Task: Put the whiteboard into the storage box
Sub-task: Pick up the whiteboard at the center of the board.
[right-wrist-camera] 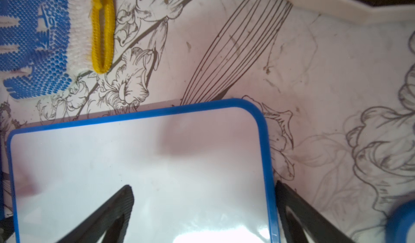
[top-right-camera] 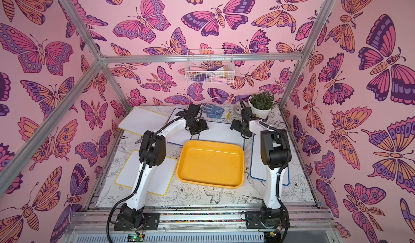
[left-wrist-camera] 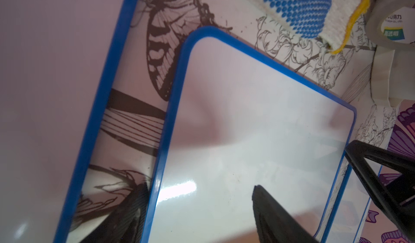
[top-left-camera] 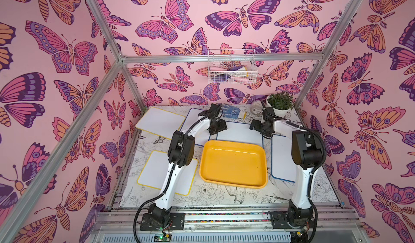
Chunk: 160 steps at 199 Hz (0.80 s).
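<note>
Overhead, both arms of a bimanual robot reach to a blue-framed whiteboard (top-left-camera: 240,131) lying flat on the flower-printed tabletop (top-left-camera: 224,197), just behind the far rim of the yellow storage box (top-left-camera: 233,163), which sits empty at the centre. The left end effector (top-left-camera: 216,127) stands open at the board's left edge: its wrist view shows one finger (left-wrist-camera: 269,212) over the white surface and the other outside the blue frame, above the tabletop. The right end effector (top-left-camera: 260,127) is open wide at the opposite edge, with one finger (right-wrist-camera: 112,212) over the board and its mate beyond the frame. Neither grips anything, and whether any fingertip touches the board cannot be told. Two yellow-framed whiteboards (top-left-camera: 160,121) (top-left-camera: 155,170) lie to the left, the nearer one partly under the left arm. Another blue-framed board (top-left-camera: 193,118) lies beside the central one, and a further blue-framed board (top-left-camera: 280,161) lies right of the box beneath the right arm. Blue-dotted gloves (top-left-camera: 231,112) and a potted plant (top-left-camera: 279,101) sit along the back edge, below a white wire basket (top-left-camera: 231,66) on the butterfly-papered wall.
</note>
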{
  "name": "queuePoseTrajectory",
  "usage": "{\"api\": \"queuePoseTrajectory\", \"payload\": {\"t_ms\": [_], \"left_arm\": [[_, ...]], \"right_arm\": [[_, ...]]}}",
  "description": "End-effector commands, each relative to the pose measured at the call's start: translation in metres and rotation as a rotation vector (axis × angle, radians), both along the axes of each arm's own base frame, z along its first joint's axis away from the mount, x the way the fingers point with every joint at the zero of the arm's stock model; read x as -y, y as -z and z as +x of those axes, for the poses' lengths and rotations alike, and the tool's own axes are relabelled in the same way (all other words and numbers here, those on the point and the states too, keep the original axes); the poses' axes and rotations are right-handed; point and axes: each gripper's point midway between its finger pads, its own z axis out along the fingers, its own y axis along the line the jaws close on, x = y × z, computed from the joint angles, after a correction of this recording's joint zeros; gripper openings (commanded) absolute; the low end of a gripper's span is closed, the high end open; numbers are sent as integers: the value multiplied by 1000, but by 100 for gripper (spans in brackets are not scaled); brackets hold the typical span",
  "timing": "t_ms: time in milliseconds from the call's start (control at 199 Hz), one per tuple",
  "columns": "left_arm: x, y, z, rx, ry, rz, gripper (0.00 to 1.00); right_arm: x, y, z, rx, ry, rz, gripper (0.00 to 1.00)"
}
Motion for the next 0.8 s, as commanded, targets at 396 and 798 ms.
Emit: {"api": "queuePoseTrajectory", "payload": {"t_ms": [396, 798], "left_arm": [[-13, 26, -15, -70, -13, 56, 76], [0, 34, -18, -82, 5, 46, 75]], "right_arm": [[4, 13, -41, -43, 154, -87, 100], [-53, 37, -59, -141, 28, 149, 99]]}}
